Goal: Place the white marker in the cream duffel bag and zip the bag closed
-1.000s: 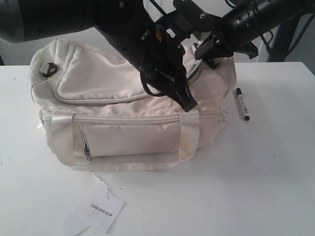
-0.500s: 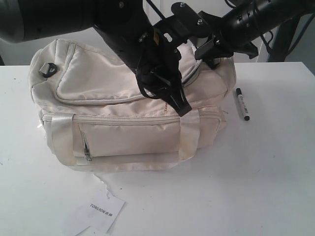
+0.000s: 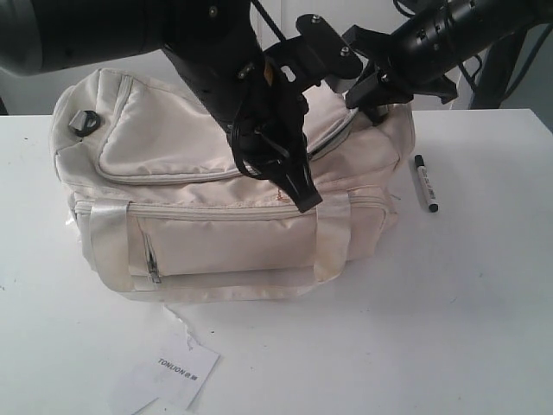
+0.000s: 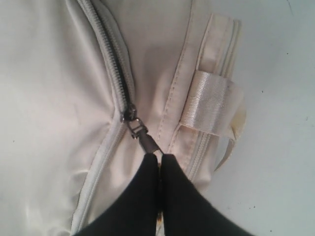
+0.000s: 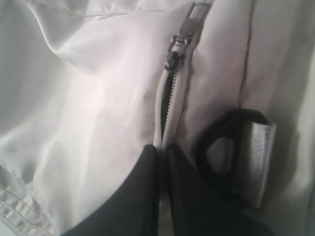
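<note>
The cream duffel bag (image 3: pixel 216 199) lies on the white table. My left gripper (image 3: pixel 306 201) (image 4: pixel 160 156) hangs over the bag's top front edge, shut on the dark zipper pull (image 4: pixel 145 139) of the top flap; the zip stands open behind the slider. Over the bag's right end, my right gripper (image 3: pixel 370 93) (image 5: pixel 161 147) is shut on the zip tape beside a black strap clip (image 5: pixel 231 147). A second slider (image 5: pixel 173 55) sits further along that zip. On the table right of the bag lies the white marker (image 3: pixel 425 183), with no gripper on it.
A small white paper tag (image 3: pixel 177 370) with printed text lies on the table in front of the bag. The bag's front handle strap (image 3: pixel 225 290) droops toward the table. The black arms reach in above the bag. Dark equipment stands at the back right.
My left gripper has moved leftward and slightly toward the bag's front with the zipper pull, sliding it along the flap. The right gripper has held its place. The marker has not moved.
</note>
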Action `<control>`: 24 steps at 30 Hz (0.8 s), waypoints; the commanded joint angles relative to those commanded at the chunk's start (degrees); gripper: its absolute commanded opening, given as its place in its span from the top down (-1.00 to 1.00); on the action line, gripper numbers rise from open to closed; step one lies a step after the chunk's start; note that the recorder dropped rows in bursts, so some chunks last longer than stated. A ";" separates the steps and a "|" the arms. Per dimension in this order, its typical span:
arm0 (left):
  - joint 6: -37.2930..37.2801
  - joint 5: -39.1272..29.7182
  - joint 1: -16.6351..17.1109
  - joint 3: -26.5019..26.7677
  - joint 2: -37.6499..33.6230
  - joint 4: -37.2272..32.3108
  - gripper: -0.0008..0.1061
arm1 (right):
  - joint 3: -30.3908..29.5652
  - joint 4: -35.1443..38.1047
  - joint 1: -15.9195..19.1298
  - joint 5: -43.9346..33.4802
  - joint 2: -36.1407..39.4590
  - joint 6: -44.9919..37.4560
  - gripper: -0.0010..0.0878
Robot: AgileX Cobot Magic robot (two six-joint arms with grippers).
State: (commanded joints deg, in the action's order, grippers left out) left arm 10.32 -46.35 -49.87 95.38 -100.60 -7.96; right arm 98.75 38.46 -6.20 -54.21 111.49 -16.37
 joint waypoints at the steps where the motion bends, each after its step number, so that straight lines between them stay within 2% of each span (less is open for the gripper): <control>1: 0.00 0.02 0.00 0.00 0.00 -0.21 0.99 | 0.00 0.00 0.00 0.00 0.00 0.00 0.98; 3: 0.00 0.02 0.00 0.00 0.00 -0.21 0.99 | 0.00 0.11 0.00 -0.11 0.00 1.37 0.97; 5: 0.00 0.15 0.00 0.00 0.00 -0.17 0.99 | 0.00 0.24 0.00 -0.11 0.00 1.54 0.86; 9: 0.00 1.07 0.00 0.00 0.00 -0.17 0.99 | 0.00 0.33 0.00 -0.22 -0.23 1.54 0.38; 11: -0.26 1.84 0.00 0.00 0.00 -0.17 0.99 | 0.00 0.33 0.00 -0.34 -0.58 2.33 0.06; 14: -0.47 2.36 0.00 0.00 0.00 -0.17 0.99 | 0.00 0.33 0.53 -1.33 -1.75 3.26 -0.22; 21: -0.47 3.32 0.00 0.00 0.00 -0.17 0.99 | -0.23 0.30 0.86 -11.87 -5.85 3.16 -0.25; 24: -0.72 3.41 0.00 0.00 0.00 -0.17 0.99 | -1.79 -1.90 0.46 -12.42 -6.96 3.63 -0.25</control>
State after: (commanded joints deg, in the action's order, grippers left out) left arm 9.60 -42.94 -49.87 95.38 -100.60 -8.13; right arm 96.96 36.56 -5.74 -66.62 104.53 -12.74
